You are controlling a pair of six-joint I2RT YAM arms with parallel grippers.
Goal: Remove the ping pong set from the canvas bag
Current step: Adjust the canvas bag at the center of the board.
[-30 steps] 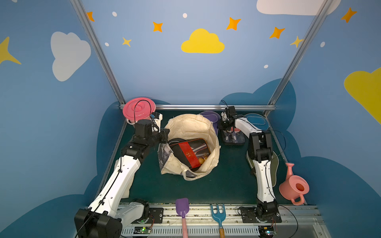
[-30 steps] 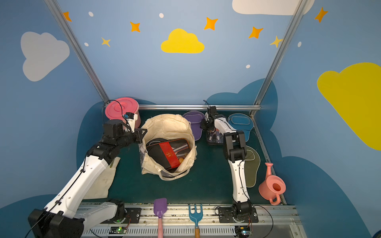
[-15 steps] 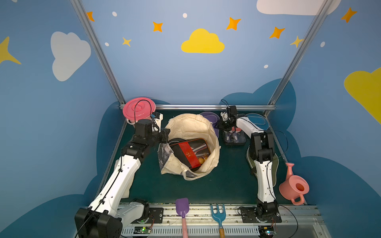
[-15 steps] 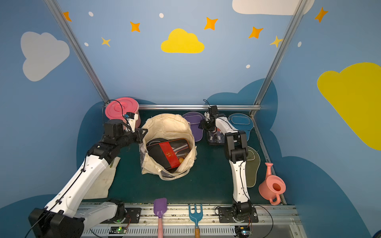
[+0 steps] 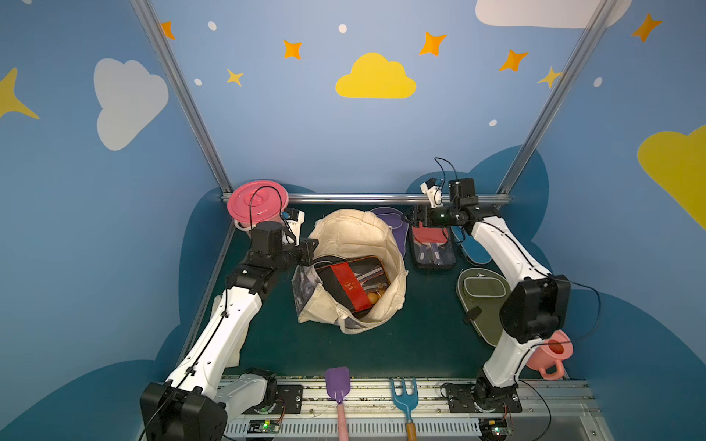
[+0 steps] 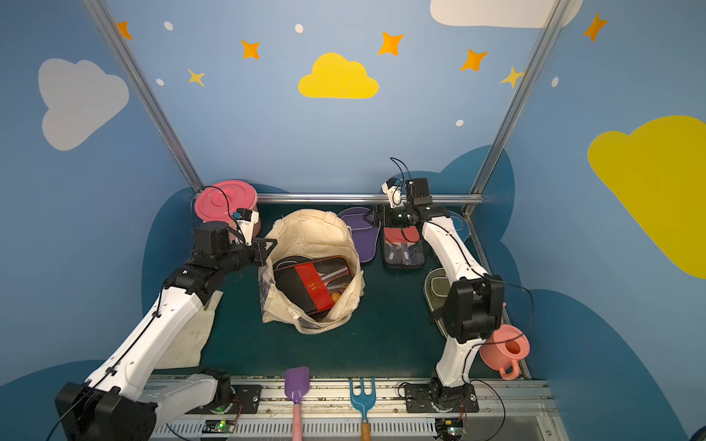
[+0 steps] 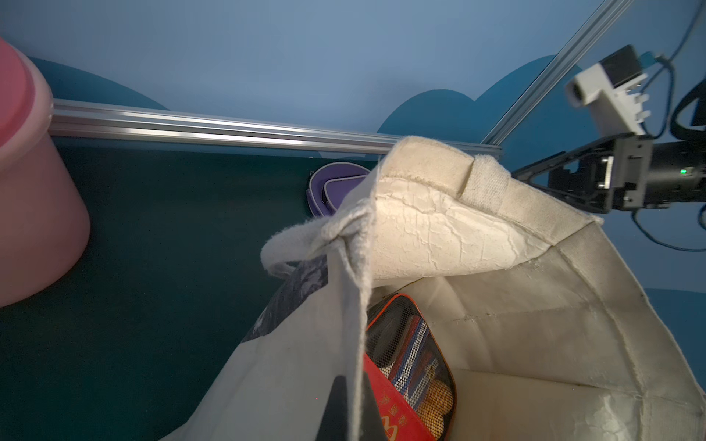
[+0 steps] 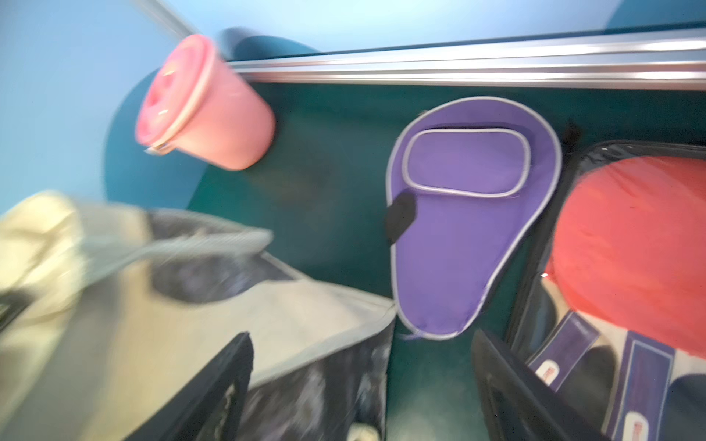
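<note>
Beside the canvas bag (image 5: 355,236) lie purple cover (image 8: 458,236), clear-packed paddle (image 5: 431,244) — inside, black-red case (image 5: 345,284). Left gripper (image 5: 312,248) pinches its rim; right gripper (image 5: 413,220) gapes.

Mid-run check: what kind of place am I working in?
Likely a staged, child-themed robot test cell, not a real playroom: blue walls painted with clouds and stars, an aluminium frame rail, and toys like the pink lidded bucket.

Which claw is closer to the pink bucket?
Left. The left gripper pinches the rim of the canvas bag beside the pink bucket; the right gripper is across the bag, by the red paddle.
</note>
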